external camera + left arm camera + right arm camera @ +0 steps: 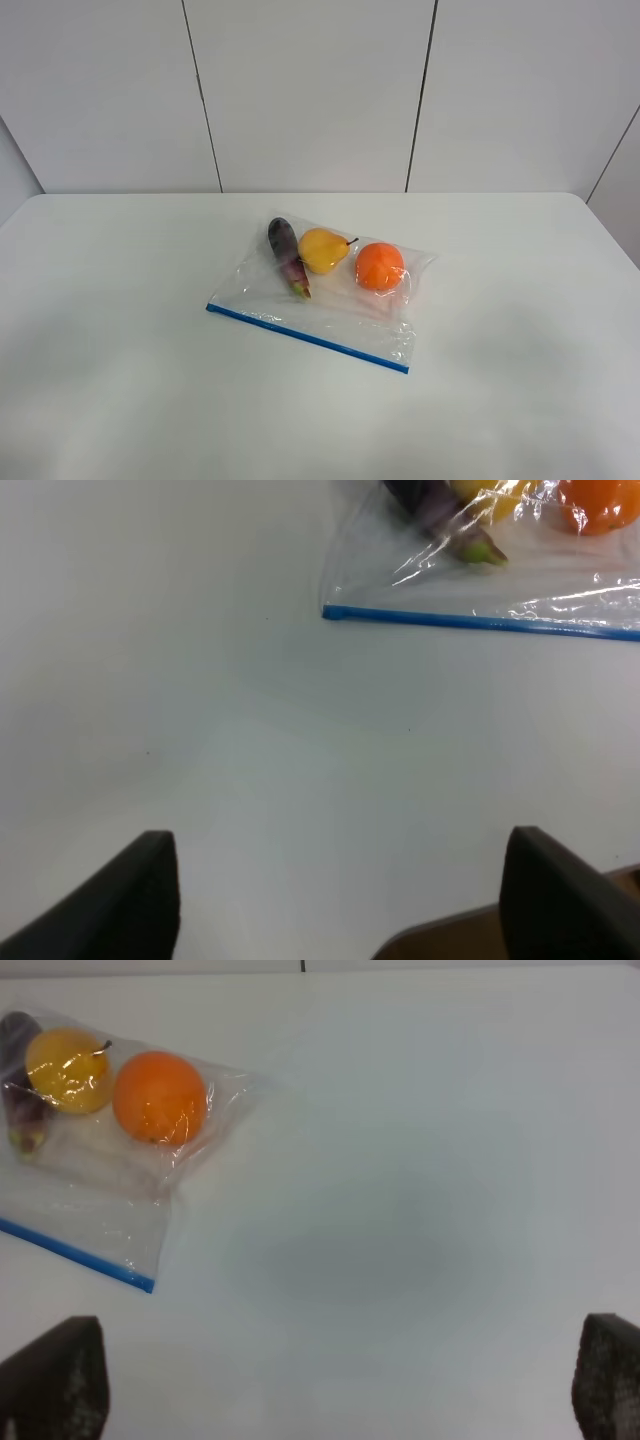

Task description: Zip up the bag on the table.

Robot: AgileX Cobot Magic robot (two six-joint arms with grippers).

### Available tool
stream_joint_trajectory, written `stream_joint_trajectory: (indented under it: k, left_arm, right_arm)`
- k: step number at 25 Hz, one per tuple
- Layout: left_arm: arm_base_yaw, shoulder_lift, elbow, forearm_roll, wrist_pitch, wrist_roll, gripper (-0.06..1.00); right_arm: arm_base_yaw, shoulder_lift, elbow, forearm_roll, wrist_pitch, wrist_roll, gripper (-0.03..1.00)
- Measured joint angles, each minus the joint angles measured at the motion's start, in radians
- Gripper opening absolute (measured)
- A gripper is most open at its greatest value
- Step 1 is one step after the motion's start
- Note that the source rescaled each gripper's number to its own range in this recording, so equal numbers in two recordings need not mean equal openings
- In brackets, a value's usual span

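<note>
- Bag (325, 295) lies flat near the middle of the table (120, 400), and its blue zipper strip (306, 338) is the edge on the near side.
- Left gripper (340, 900) has both fingers spread wide and holds nothing; the left end of the zipper strip lies ahead of it and a little toward the middle.
- Right gripper (340, 1385) is also released and empty; the right end of the strip lies ahead and off to the left arm's side.
- Long axis of the strip runs from the left, farther back, to the right, nearer; in my judgement each arm is nearer to 1 end.
- Farther back in the bag lie 3 things: eggplant (287, 255), pear (323, 249) and orange (380, 266).
</note>
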Motion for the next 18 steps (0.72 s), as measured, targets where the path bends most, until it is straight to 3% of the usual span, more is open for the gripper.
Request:
stream_joint_trajectory:
  k: [18]
  left_arm:
    - [0.0,0.0,0.0,0.0,0.0,0.0,1.0]
  right_arm:
    - [0.0,0.0,0.0,0.0,0.001,0.0,1.0]
